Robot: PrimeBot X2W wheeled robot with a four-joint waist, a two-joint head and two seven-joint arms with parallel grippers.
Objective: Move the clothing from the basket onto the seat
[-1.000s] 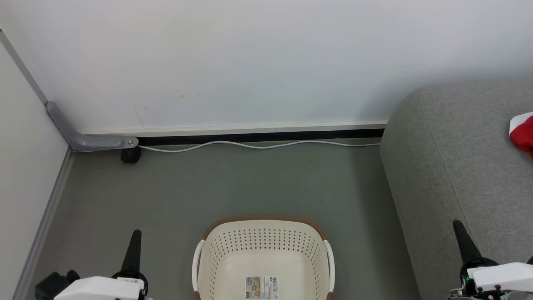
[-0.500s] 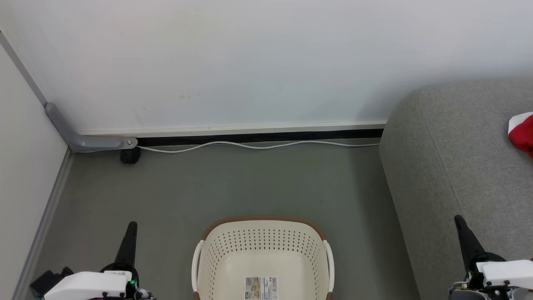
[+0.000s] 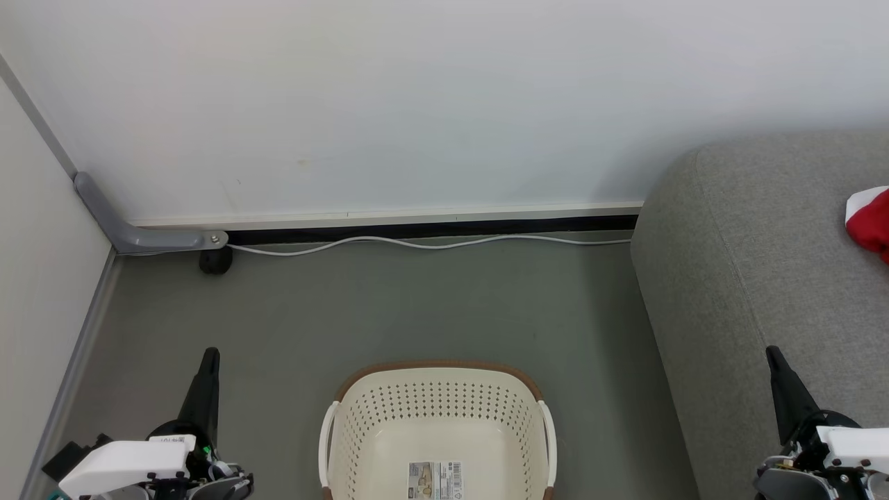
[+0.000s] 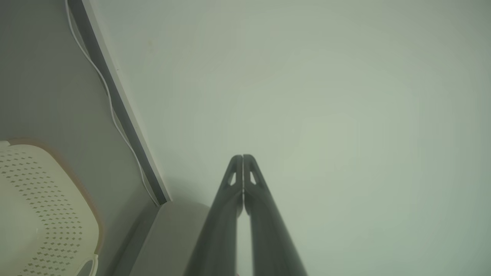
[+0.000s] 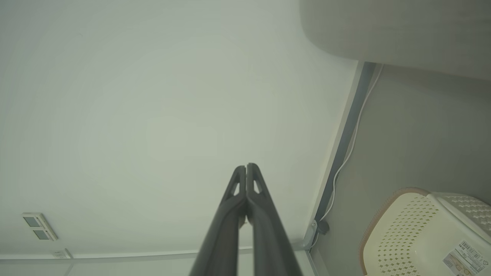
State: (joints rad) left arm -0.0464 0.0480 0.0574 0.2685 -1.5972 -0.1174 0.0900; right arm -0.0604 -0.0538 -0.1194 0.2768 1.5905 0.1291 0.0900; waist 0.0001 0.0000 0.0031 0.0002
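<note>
Status: we hold left gripper [image 3: 209, 360] and right gripper [image 3: 774, 357] closed, empty, drawn wider apart than before; basket [image 3: 439, 365] garment-free between them, clothing [image 3: 869, 219] beyond the right one on the seat [image 3: 750, 264], task seemingly done.

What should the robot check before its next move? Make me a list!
1. Is the cream-white perforated plastic basket emptied? Ok in the part seen; a paper label lies inside.
2. Is the red and white fabric clothing on the grey fabric sofa? Ok, though it is cut off at the picture's edge.
3. Is the left gripper shut and holding nothing? Ok.
4. Is the right gripper shut and holding nothing? Ok.
5. Is the white cable by the wall apart from both grippers? Ok.
6. Is all the clothing moved? Cannot tell.
</note>
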